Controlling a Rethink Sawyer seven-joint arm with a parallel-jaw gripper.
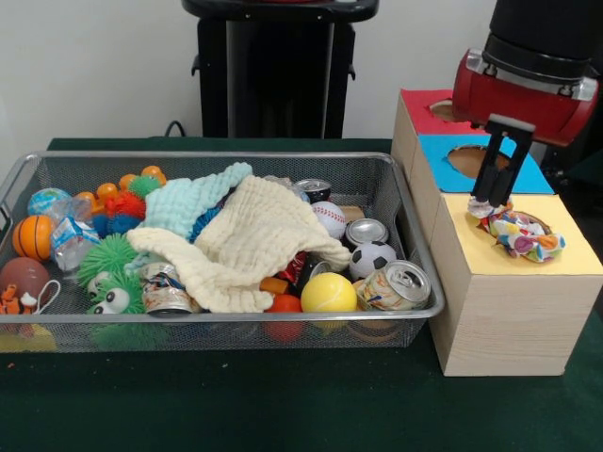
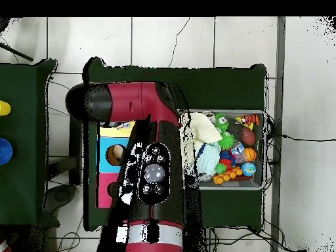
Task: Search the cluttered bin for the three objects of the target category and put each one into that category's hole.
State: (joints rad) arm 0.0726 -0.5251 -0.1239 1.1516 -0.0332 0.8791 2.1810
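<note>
Nearest the camera in the front view, a wire mesh bin [image 1: 415, 315] sits on a dark green table [image 1: 283, 405]. Along its front edge lie a yellow ball [image 1: 329, 293], a tipped drink can [image 1: 397, 285] and a green spiky toy with googly eyes [image 1: 111, 299]. A cream cloth [image 1: 247, 247] is draped over the middle of the heap, with a pale blue cloth [image 1: 193, 200] behind it. A small soccer ball [image 1: 373, 258] and a baseball [image 1: 329, 218] rest toward the right side, and a basketball [image 1: 33, 236] sits at the left.

Just right of the bin stands a wooden box [image 1: 504, 315] with three coloured tops. On the closest, yellow section, just below the closed gripper [image 1: 491, 203] is a crumpled, multicoloured wrapper [image 1: 521, 234], which lies at the edge of the yellow section's hole. Beyond it are a blue section [image 1: 528, 173] and then a red section [image 1: 419, 108], each with a hole. Seen from overhead, the arm [image 2: 147, 164] covers part of the box.
</note>
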